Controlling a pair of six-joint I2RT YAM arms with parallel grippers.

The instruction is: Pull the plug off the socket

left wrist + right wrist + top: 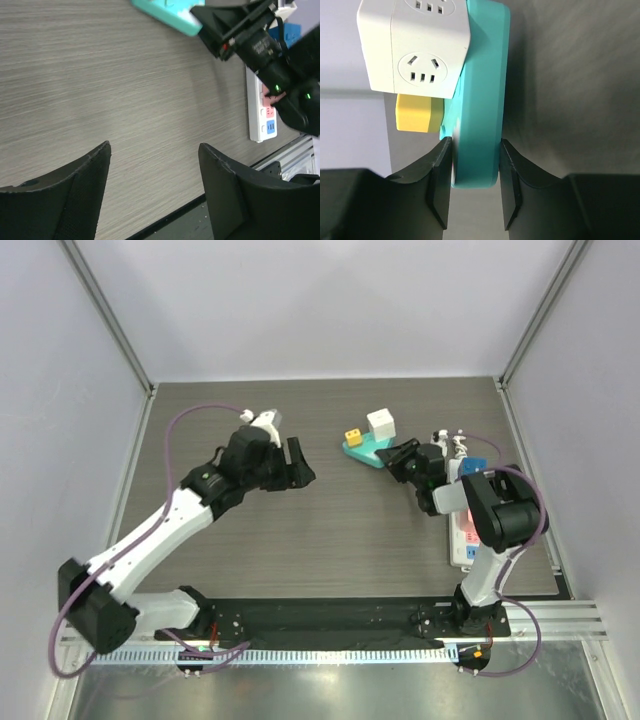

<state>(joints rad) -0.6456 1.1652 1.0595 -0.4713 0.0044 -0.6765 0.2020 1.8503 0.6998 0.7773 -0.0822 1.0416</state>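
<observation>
Top external view is showing a dark wood-grain table [330, 540] boxed by pale walls [300, 310] on the left, back and right, with a metal rail [560, 615] running along the front. The socket [462, 540], a long white strip with pink and blue squares, is lying lengthwise near the table's right edge. Its near end is reaching close to the front rail, and the right arm [500, 510] is standing over much of it.

The right gripper [475, 145] is clamping the narrow end of a teal tray [482, 75], with one finger pressing each side. The tray is carrying a white cube adapter [415, 45] and a yellow block [415, 112], and is sitting toward the back, just left of the strip.

The left gripper [155, 185] is hanging spread wide with nothing between its fingers, over bare wood at mid-table and well apart from tray and strip. A broad stretch of bare wood is lying between the two arms.
</observation>
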